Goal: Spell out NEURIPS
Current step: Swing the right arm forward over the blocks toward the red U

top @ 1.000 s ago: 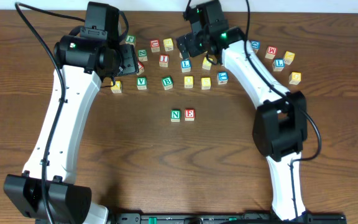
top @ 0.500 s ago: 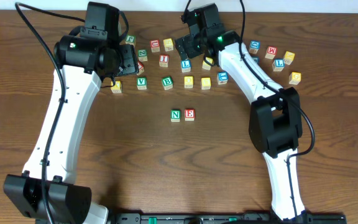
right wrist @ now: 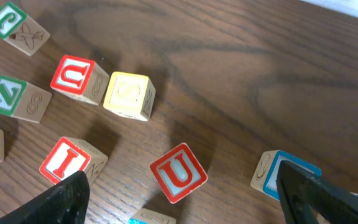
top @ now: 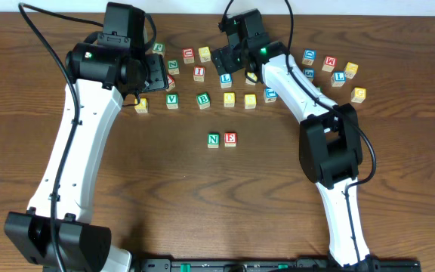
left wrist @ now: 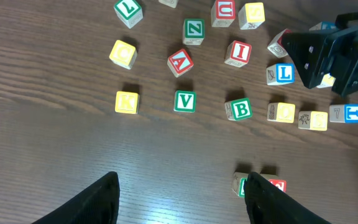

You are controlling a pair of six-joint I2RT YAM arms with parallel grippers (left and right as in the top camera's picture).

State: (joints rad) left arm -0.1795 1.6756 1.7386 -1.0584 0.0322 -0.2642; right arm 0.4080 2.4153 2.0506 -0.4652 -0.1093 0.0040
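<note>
A green N block (top: 213, 140) and a red E block (top: 230, 139) stand side by side mid-table; they also show in the left wrist view, N (left wrist: 243, 184) and E (left wrist: 278, 185). My right gripper (top: 229, 57) is open and hovers over the block cluster. In the right wrist view its jaws (right wrist: 185, 208) straddle a tilted red U block (right wrist: 178, 172). A second red U (right wrist: 73, 76), a yellow S (right wrist: 128, 94) and a red I (right wrist: 64, 160) lie nearby. My left gripper (top: 155, 74) is open and empty above bare wood (left wrist: 182, 199).
Loose letter blocks lie along the back: green V (top: 172, 99), green B (top: 203, 99), blue L (top: 226, 78), yellow blocks (top: 229, 99), and more at the right (top: 339, 75). A blue block (right wrist: 278, 174) sits by my right finger. The right arm shows in the left wrist view (left wrist: 334, 53).
My right gripper has lowered a little over the back cluster. The left arm and the N and E blocks have not moved.
</note>
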